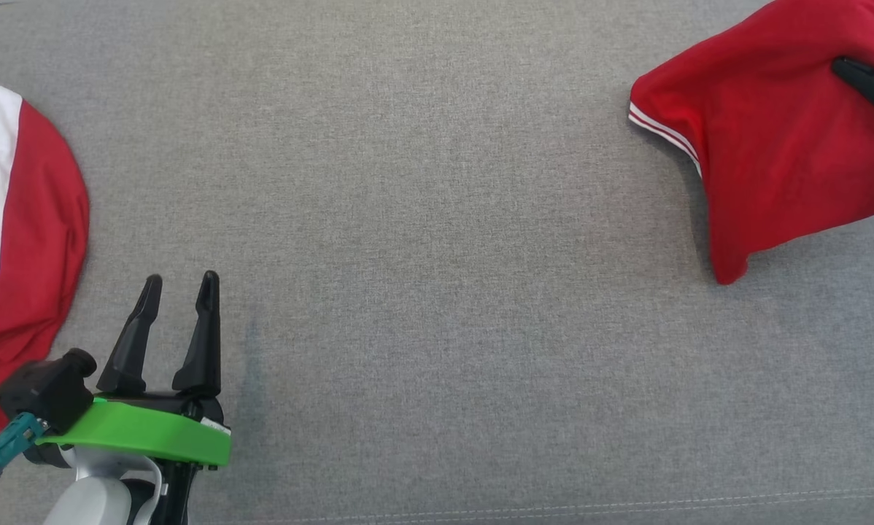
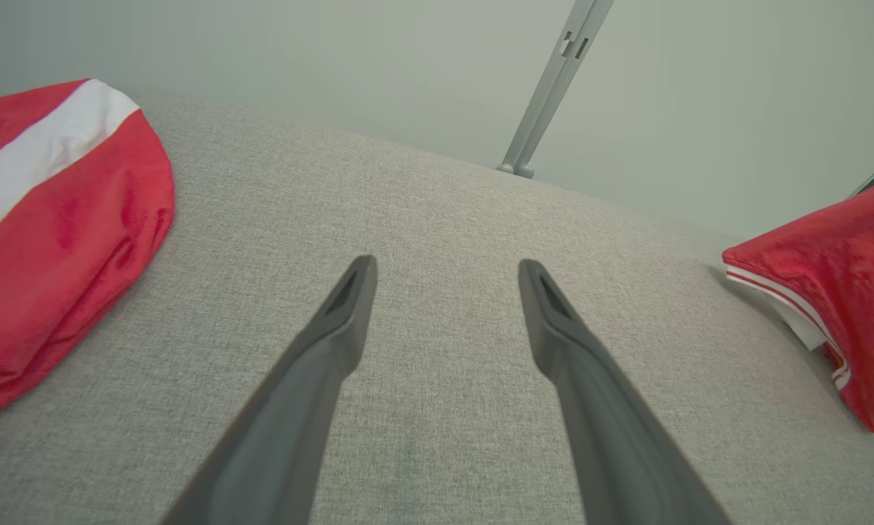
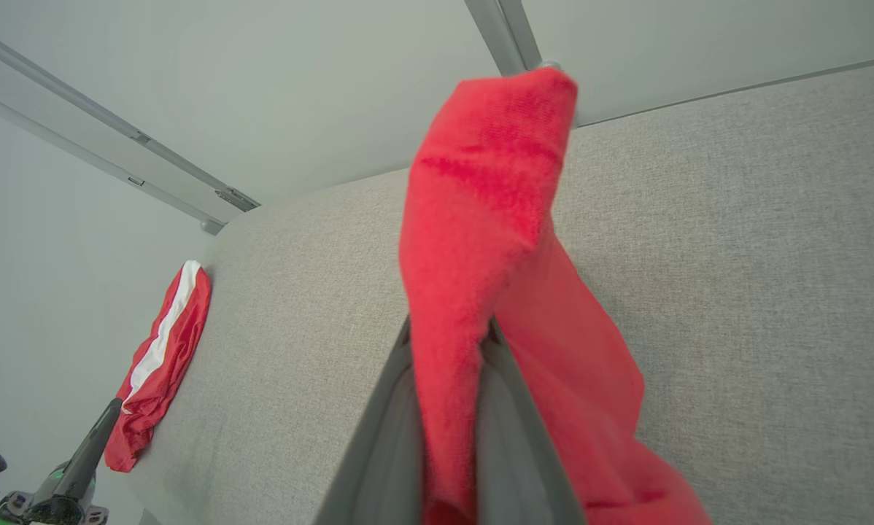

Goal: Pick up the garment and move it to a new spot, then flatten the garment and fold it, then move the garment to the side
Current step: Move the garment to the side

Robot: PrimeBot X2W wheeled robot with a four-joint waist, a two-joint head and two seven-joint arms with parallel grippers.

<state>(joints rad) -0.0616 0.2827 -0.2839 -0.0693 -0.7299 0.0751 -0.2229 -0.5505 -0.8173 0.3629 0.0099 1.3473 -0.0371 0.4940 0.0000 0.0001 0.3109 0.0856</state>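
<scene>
you've got two red garments to count: the striped-cuff garment (image 1: 772, 131) and the white-band garment (image 1: 36, 219). two tools, the left tool (image 1: 181, 281) and the right tool (image 3: 449, 343), each with two long dark fingers. one grey fabric worktop (image 1: 437, 219) carries both garments. beyond its far edge, your left wrist view gives you two slanted metal posts (image 2: 550, 87).
</scene>
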